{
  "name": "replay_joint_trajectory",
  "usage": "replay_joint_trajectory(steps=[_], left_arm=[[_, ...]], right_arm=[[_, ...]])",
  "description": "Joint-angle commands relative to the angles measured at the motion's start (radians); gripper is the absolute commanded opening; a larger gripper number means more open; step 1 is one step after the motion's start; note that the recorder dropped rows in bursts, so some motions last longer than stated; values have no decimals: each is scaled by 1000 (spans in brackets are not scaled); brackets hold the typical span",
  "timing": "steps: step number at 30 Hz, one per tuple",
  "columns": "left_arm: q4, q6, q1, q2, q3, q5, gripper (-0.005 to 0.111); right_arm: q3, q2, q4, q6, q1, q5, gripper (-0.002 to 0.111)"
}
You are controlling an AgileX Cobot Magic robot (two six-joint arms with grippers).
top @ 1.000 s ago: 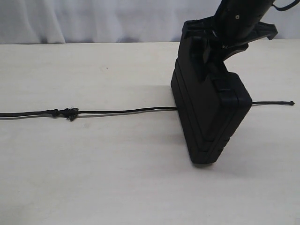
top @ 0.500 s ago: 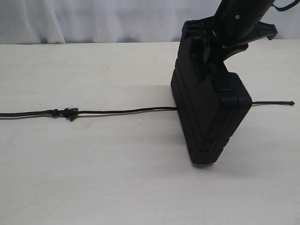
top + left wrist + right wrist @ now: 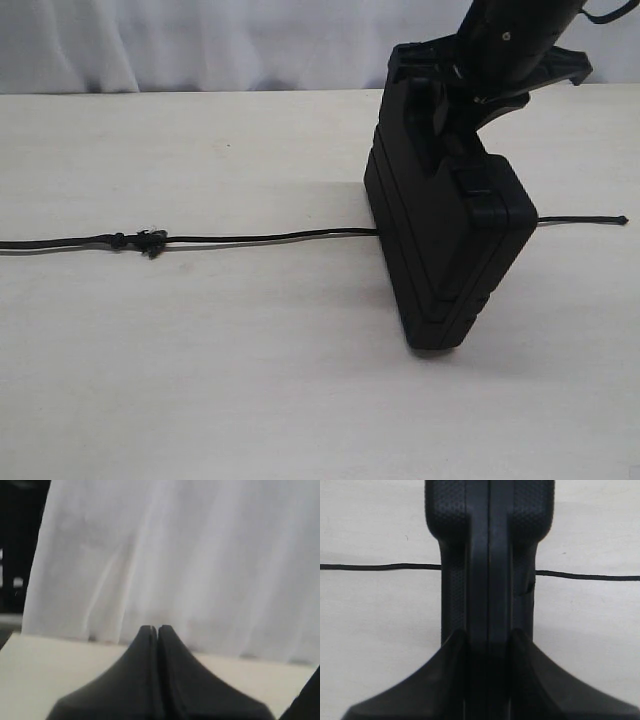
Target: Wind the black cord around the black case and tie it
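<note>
On the pale table (image 3: 200, 390), the nearest part in front of the black case (image 3: 445, 250) carries nothing. The case stands upright on one narrow edge, right of the middle of the exterior view, with its grooved lid side turned to the left. The black cord (image 3: 260, 237) lies flat on the table and runs in an almost straight line across it. It meets the case low on the left side and comes out again on the right side, where its short end (image 3: 622, 219) lies just beside the case. Whether the cord passes under the case is hidden. Well to the left of the case, the cord has a small frayed knot (image 3: 148, 241). The right gripper (image 3: 452, 105) comes down on the top of the case, and its jaws are clamped on the case from both sides. In the right wrist view the two fingers (image 3: 451, 665) press the case (image 3: 490, 555) between them, and the cord (image 3: 380, 566) shows on either side of it. Behind the case hangs a white curtain (image 3: 200, 40). The left gripper (image 3: 157, 630) has its jaws pressed together on nothing, in front of the same curtain (image 3: 175, 555); its place relative to the case cannot be told.
</note>
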Motion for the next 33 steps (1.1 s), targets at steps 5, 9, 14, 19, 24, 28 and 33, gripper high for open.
replay_joint_trajectory(steps=[5,9,14,19,24,28,33], left_arm=[[-365,582,1,536,-181,314,0],[-490,827,1,764,-242,333,0],[-476,982,1,969,-304,325,20],[-436,858,1,1108,-403,362,59],[-241,743,1,1312,-622,636,61],[-277,1128,1,1411,-672,657,61],[-301,1557,1,1486,-631,589,61]], right_arm=[[0,8,-7,-3,-2,-29,4],[0,8,-7,-3,-2,-29,4],[0,8,-7,-3,-2,-29,4],[0,8,-7,-3,-2,-29,4],[0,8,-7,-3,-2,-29,4],[0,8,-7,-3,-2,-29,4],[0,8,-7,-3,-2,-29,4]])
